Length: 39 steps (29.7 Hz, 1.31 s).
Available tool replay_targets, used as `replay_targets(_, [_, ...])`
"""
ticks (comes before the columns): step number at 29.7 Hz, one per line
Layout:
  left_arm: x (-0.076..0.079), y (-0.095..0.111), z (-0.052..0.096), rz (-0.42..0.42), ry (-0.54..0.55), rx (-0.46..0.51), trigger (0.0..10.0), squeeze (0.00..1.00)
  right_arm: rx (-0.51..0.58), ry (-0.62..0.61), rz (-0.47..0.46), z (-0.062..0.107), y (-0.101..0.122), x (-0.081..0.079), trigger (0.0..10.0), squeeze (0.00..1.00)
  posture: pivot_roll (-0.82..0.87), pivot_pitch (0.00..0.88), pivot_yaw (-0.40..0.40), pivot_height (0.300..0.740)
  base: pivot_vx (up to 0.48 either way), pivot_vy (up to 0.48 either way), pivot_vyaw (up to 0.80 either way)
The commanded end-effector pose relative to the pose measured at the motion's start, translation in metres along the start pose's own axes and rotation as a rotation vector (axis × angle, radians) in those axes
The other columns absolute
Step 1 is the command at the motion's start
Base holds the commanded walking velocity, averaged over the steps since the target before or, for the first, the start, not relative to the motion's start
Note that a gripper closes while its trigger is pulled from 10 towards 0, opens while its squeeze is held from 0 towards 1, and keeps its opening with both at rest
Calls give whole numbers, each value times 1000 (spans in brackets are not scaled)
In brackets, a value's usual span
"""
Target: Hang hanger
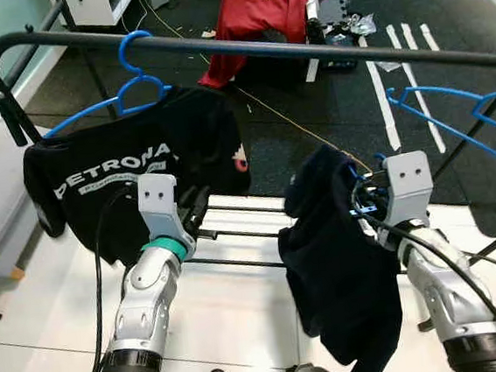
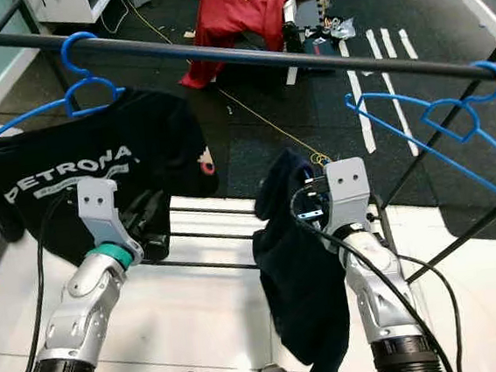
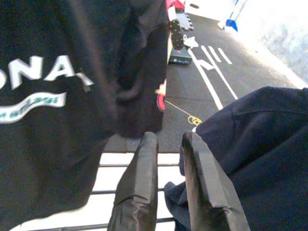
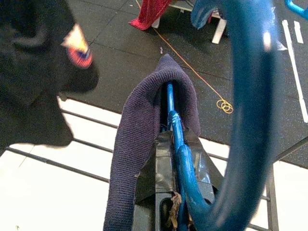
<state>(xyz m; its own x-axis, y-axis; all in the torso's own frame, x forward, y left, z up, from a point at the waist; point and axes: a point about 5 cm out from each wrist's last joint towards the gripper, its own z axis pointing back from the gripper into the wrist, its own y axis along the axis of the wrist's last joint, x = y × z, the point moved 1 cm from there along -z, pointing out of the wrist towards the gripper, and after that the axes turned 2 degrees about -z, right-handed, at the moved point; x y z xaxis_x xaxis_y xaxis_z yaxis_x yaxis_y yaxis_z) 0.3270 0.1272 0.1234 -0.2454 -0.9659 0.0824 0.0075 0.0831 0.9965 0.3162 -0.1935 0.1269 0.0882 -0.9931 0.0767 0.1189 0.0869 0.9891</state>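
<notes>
At lower right of the left eye view, a blue hanger (image 4: pixel 179 139) draped with a dark navy garment (image 1: pixel 339 265) is clamped in the right gripper (image 4: pixel 175 192), well below the black rail (image 1: pixel 305 48). The left gripper (image 3: pixel 166 144), fingers nearly together and empty, is held beside the black printed shirt (image 1: pixel 116 185) at centre left.

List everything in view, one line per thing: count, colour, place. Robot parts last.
Metal clothes rail: one, black, spanning the scene ahead.
Black printed T-shirt: one, white lettering, on a blue plastic hanger hooked on the rail, left.
Empty blue hanger: one, hooked on the rail, right.
Dark navy garment: one, draped on a blue hanger held by the right gripper.
Red cloth: one, on the dark floor beyond.
White floor strips: several, far right.
Left gripper: black, fingers nearly together, holding nothing, in front of the T-shirt's lower right part.
Right gripper: black, clamped on the hanger.
</notes>
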Motion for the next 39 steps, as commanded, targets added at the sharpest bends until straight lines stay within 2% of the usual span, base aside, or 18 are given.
replay_targets(1, [0, -4, 4, 9, 14, -8, 10000, 0, 18, -4, 6, -1, 2, 1, 10000, 0, -79, 88, -53, 740, 0, 0, 0])
replay_targets(10, [7, -1, 2, -10, -49, -14, 10000, 0, 22, -43, -22, 0, -1, 2, 10000, 0, -80, 81, -16, 740, 0, 0, 0])
replay_targets(13, [13, -1, -3, 11, -72, -22, 10000, 0, 25, -84, -36, 3, -2, 7, 10000, 0, -93, 83, 1, 740, 0, 0, 0])
replay_targets(23, [16, -1, -5, 29, -97, -33, 10000, 0, 21, -98, -49, 6, -5, 7, 10000, 0, -96, 90, 10, 740, 0, 0, 0])
replay_targets(39, [15, 0, -5, 29, -111, -41, 10000, 0, 11, -91, -66, 5, -7, 1, 10000, 0, -91, 101, 10, 740, -279, 0, 0])
